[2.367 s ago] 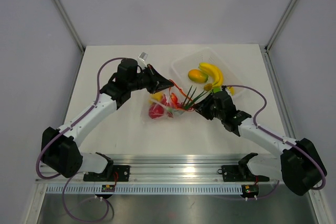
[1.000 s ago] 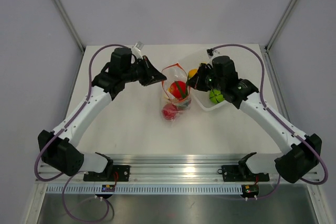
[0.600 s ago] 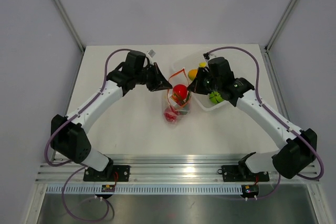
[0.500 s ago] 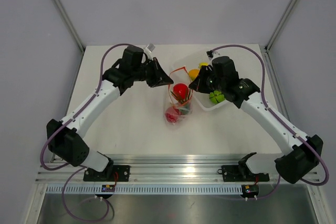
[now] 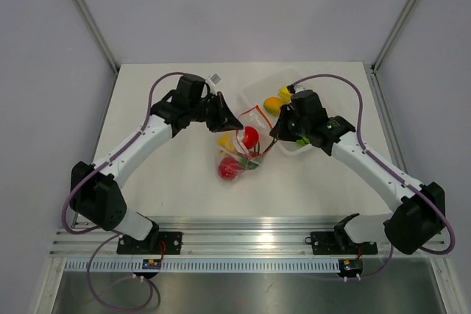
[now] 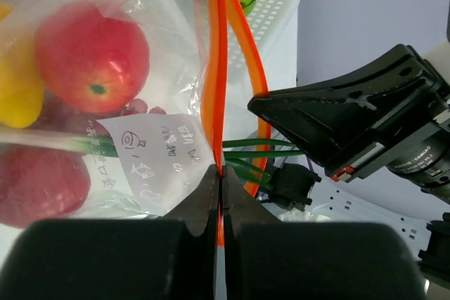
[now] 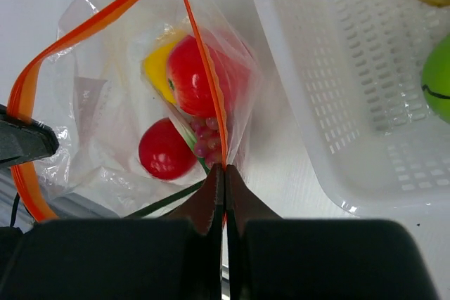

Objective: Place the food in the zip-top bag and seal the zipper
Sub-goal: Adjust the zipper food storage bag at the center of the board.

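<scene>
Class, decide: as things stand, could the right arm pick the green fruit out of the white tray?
Probably not yet. The right gripper is shut on the bag's orange strip; the green fruit lies uncovered in the tray nearby, so it must let go first.

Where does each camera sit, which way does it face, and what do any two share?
Top external: above, behind the bases, looking down on the table; left arm and right arm meet at the zip-top bag.
Left wrist: on the left arm, looking along its own shut jaws at the zipper.
Right wrist: on the right arm, looking down past its own shut jaws at bag and tray.
Shared: both wrist views show the zipper and a red fruit inside the bag.
</scene>
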Controlling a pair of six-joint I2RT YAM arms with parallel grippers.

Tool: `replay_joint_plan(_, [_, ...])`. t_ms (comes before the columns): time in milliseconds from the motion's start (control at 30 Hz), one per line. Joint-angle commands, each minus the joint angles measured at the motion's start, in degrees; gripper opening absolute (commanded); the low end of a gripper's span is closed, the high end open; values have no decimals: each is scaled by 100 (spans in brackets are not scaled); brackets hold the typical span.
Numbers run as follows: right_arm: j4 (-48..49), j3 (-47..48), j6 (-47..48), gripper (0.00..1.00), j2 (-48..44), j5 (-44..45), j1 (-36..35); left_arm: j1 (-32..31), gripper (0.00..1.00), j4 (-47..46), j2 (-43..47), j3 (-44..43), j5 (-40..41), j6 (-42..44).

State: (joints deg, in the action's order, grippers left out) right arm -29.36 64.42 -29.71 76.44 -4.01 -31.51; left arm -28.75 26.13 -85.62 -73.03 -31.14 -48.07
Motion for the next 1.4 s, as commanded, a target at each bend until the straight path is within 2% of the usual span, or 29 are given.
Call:
replay_joint_plan(0, [63, 527, 255, 0, -534, 322, -31, -16, 0, -109, 529, -729, -262, 35])
replay_joint_plan(133, [36, 300, 291, 0, -622, 523, -31, -43, 0, -239, 714, -564, -113, 9])
replay_joint_plan(300, [159, -202, 185, 0, -385, 523, -31, -192, 0, -766, 302, 272, -288, -290])
replay_joint_plan(400, [81, -281, 159, 0, -428, 673, -31, -429, 0, -785, 152, 194, -209, -299])
replay_joint_plan(667, [-359, 44, 361, 0, -701, 999, -31, -465, 0, -547, 248, -264, 20, -150])
replay_joint_plan(767, [-473, 158, 361, 13, -771, 1051, -40, -465, 0, -556, 292, -325, 55, -184])
replay_joint_plan(833, [-570, 272, 326, 26, -833, 1034, -31, -465, 0, -749, 336, -230, 38, -272])
replay_joint_plan(933, [-746, 430, 317, 37, -973, 999, -40, -465, 0, -1004, 353, -167, -15, -439])
replay_joint_plan(1067, [-1018, 457, 326, 44, -1272, 937, -40, -465, 0, -1189, 406, -36, -59, -571])
replay_joint_plan(1167, [-1263, 440, 492, 49, -1509, 579, -40, -465, 0, -1259, 467, 17, -68, -607])
replay_joint_plan(1267, [-1527, 466, 712, 48, -1536, 104, -101, -465, 0, -1295, 494, 44, -51, -633])
replay_joint_plan(1367, [-1730, 562, 888, 47, -1458, 58, -468, -465, 0, -1321, 520, 61, -51, -642])
